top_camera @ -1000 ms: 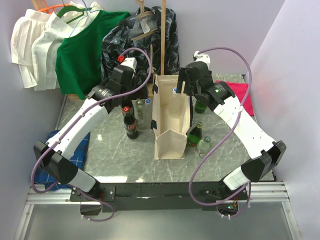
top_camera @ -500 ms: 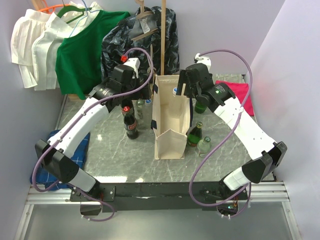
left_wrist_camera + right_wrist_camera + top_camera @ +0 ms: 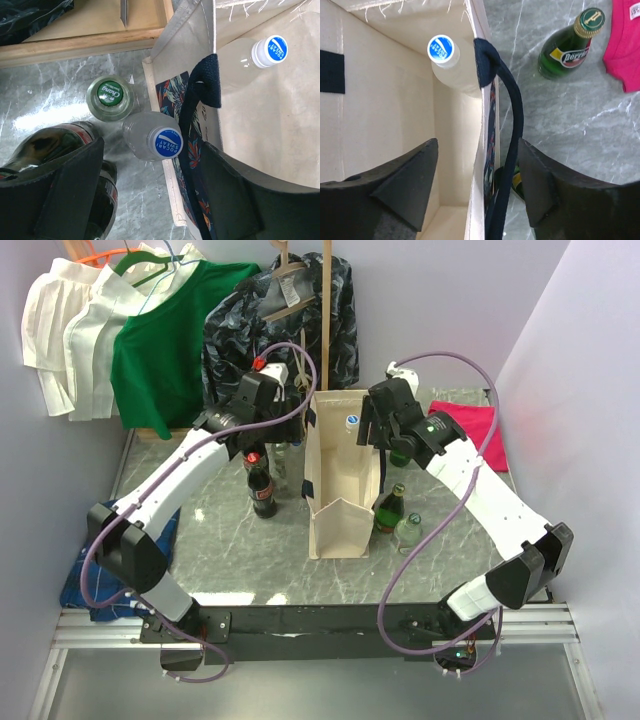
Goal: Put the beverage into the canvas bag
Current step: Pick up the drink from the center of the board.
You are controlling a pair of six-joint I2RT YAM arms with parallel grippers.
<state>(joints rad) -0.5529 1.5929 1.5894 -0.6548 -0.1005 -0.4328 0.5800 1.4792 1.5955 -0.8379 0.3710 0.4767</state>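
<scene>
The cream canvas bag with navy handles stands open mid-table. A Pocari Sweat bottle with a blue cap stands inside it, also in the left wrist view and right wrist view. My left gripper is open just left of the bag. In the left wrist view its jaws straddle a second Pocari bottle and the bag's left wall with its navy handle. My right gripper is open; in its wrist view it straddles the bag's right wall and handle.
A clear green-capped bottle and a dark cola bottle stand left of the bag. A Perrier bottle, another green bottle and a clear bottle stand to its right. Pink cloth, blue cloth; hung clothes behind.
My left gripper has moved right and down, close to the bag's left wall. My right gripper has shifted slightly lower over the bag's right wall.
</scene>
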